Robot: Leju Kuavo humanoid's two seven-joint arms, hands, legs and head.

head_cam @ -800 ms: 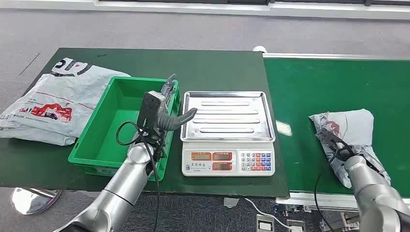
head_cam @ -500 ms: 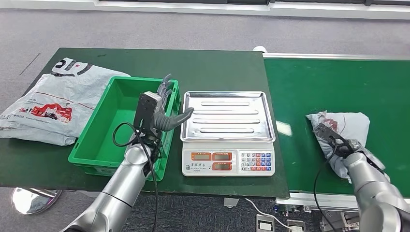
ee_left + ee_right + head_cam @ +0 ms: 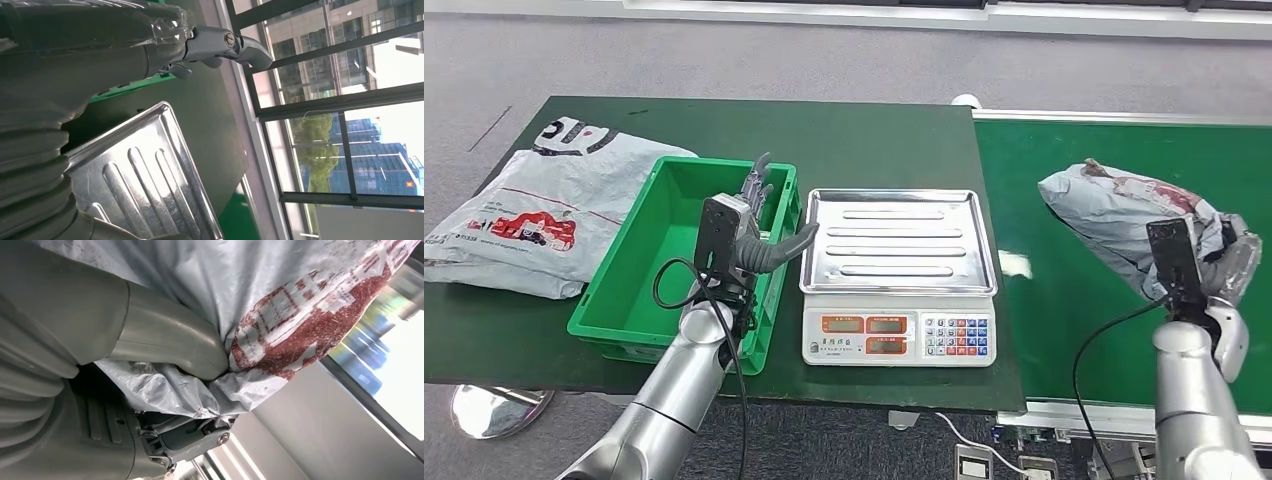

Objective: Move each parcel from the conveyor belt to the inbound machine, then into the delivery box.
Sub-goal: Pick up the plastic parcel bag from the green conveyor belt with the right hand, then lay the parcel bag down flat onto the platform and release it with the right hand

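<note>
Parcel [image 3: 1114, 210] in grey plastic hangs over the conveyor belt [image 3: 1064, 300], near its front edge, pinched by the right hand [image 3: 1224, 262] with its thumb [image 3: 170, 347] pressed into the film. Its long axis runs from the hand back toward the scales [image 3: 896, 275], loose end leading. Slack film could slide free, dropping it short of the tray. Left hand [image 3: 759, 235], fingers spread, hovers at the green box [image 3: 639, 270] rim.
</note>
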